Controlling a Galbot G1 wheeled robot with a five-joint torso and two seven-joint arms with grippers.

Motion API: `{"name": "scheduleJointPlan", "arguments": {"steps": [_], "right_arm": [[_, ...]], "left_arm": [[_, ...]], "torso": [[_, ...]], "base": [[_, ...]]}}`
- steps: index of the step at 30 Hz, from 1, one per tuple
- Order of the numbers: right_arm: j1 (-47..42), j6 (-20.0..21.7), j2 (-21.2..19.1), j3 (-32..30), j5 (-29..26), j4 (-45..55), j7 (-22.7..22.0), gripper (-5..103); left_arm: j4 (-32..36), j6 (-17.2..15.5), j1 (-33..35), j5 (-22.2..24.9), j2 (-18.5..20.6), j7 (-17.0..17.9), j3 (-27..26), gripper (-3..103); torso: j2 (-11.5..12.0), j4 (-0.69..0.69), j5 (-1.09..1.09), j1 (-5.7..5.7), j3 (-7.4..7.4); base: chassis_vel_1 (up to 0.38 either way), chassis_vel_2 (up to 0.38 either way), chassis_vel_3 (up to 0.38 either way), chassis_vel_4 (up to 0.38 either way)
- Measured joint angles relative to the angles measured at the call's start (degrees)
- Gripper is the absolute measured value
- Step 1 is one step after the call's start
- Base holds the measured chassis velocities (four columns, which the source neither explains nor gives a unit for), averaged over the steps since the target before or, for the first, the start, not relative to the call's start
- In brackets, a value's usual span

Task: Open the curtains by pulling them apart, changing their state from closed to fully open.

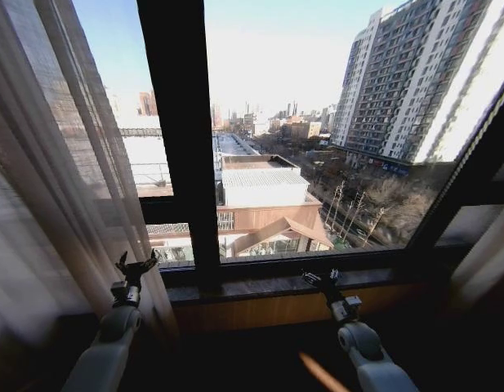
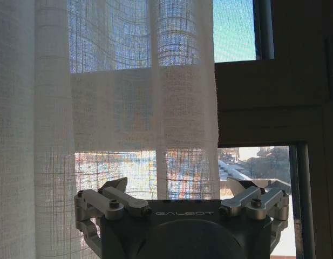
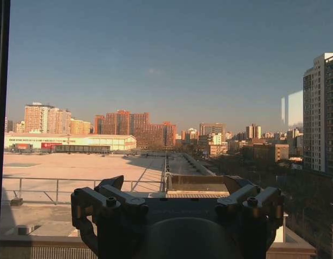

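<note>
Head view: sheer curtains (image 1: 47, 163) gathered at the far left, hanging from top to floor level and covering only the leftmost strip of the window (image 1: 317, 122), with a second pale fold at the right edge (image 1: 488, 261); glass between them bare, city buildings beyond. Left gripper (image 1: 135, 266) raised near the sill (image 1: 268, 286), just beside the hem edge of the left panel, fingers spread, nothing between them. Right gripper (image 1: 321, 279) raised near the sill right of the dark window post (image 1: 182, 139), well apart from any fabric, fingers spread. Left wrist view: left gripper (image 2: 182, 189) pointing at the pleated sheer curtains (image 2: 101, 108), which cover the near field up to the dark frame (image 2: 263, 102); fingers (image 2: 120, 197) wide apart, fabric hanging beyond them, contact impossible to tell. Right wrist view: right gripper (image 3: 177, 189) facing bare glass and rooftops, fingers (image 3: 112, 197) wide apart and holding nothing.
</note>
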State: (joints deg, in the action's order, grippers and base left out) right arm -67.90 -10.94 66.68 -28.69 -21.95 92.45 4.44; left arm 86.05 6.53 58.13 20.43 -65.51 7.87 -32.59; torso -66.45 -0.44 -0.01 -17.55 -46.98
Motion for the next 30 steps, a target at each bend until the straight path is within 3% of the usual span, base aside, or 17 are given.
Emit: {"name": "scheduleJointPlan", "arguments": {"steps": [5,11,13,15,18,22,25,30], "right_arm": [[0.0,0.0,0.0,0.0,0.0,0.0,0.0,100],[0.0,0.0,0.0,0.0,0.0,0.0,0.0,100],[0.0,0.0,0.0,0.0,0.0,0.0,0.0,100],[0.0,0.0,0.0,0.0,0.0,0.0,0.0,100],[0.0,0.0,0.0,0.0,0.0,0.0,0.0,100],[0.0,0.0,0.0,0.0,0.0,0.0,0.0,100],[0.0,0.0,0.0,0.0,0.0,0.0,0.0,100],[0.0,0.0,0.0,0.0,0.0,0.0,0.0,100]], "left_arm": [[-2.2,0.3,-1.8,0.2,0.3,-1.3,0.4,103],[-2.2,2.3,-0.7,0.3,0.0,-3.7,-0.7,83],[-2.2,2.5,-0.6,0.4,0.0,-3.8,-0.8,83],[-2.2,3.0,-0.2,0.4,-0.1,-3.8,-1.0,66],[-2.2,3.3,-0.1,0.4,-0.1,-3.8,-1.1,61],[-1.9,3.5,0.3,0.5,-0.2,-3.8,-1.4,40],[-1.9,3.5,0.5,0.6,-0.2,-3.8,-1.7,34],[-1.9,3.5,0.6,0.8,-0.1,-3.6,-2.0,13]], "torso": [[0.0,-0.01,0.00,0.03,0.01],[0.0,0.00,0.00,0.04,0.01],[0.0,0.00,0.00,0.04,0.01],[0.0,0.01,0.00,0.04,0.01],[0.0,0.00,0.00,0.04,0.01],[0.0,0.00,0.01,0.04,0.01],[0.0,0.00,0.00,0.04,0.01],[0.0,0.00,0.00,0.04,0.01]], "base": [[0.000,0.000,0.000,0.000],[0.000,0.000,0.000,0.000],[0.000,0.000,0.000,0.000],[0.000,0.000,0.000,0.000],[0.000,0.000,0.000,0.000],[0.000,0.000,0.000,0.000],[0.000,0.000,0.000,0.000],[0.000,0.000,0.000,0.000]]}}
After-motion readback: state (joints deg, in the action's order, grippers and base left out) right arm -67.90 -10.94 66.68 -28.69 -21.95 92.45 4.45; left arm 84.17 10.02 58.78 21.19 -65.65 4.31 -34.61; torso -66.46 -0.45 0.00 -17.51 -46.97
